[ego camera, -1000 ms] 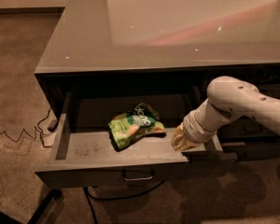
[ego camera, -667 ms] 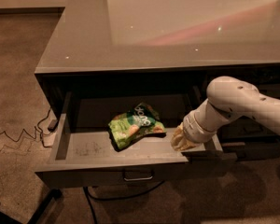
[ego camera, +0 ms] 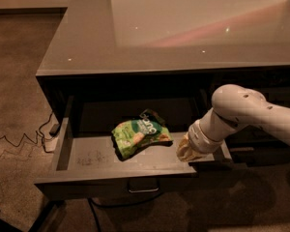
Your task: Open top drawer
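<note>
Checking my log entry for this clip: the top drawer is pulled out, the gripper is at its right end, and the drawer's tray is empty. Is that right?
One detail is wrong. The camera view shows the top drawer pulled out with the gripper at its right end, but the tray is not empty: a green snack bag lies in it.

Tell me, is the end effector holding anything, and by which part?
It cannot be told: the end effector sits inside the open top drawer, at its right front corner.
</note>
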Tool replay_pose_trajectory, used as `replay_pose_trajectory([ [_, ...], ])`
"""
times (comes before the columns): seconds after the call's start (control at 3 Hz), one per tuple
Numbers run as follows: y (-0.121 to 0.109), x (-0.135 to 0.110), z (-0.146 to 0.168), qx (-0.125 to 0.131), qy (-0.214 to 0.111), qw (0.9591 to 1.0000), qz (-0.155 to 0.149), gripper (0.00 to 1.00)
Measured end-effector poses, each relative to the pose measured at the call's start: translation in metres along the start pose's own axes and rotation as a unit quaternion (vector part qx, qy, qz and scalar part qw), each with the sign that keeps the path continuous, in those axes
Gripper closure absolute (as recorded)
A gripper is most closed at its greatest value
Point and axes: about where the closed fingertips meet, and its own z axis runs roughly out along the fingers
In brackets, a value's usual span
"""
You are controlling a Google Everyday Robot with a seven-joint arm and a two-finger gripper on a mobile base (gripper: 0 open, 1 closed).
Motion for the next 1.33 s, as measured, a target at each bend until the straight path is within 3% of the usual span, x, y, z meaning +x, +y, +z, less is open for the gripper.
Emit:
replay_pose_trajectory([
  [0.33,0.02,0.0,0.001,-0.001,0.011,0.9999,0.009,1.0],
  [0.67,0.041,-0.002,-0.01,0.015,0.034,0.9991,0.021,1.0],
  [1.0,0.048,-0.002,-0.01,0.012,0.038,0.9989,0.024,1.0],
  [1.33,0.048,-0.002,-0.01,0.012,0.038,0.9989,0.024,0.81],
])
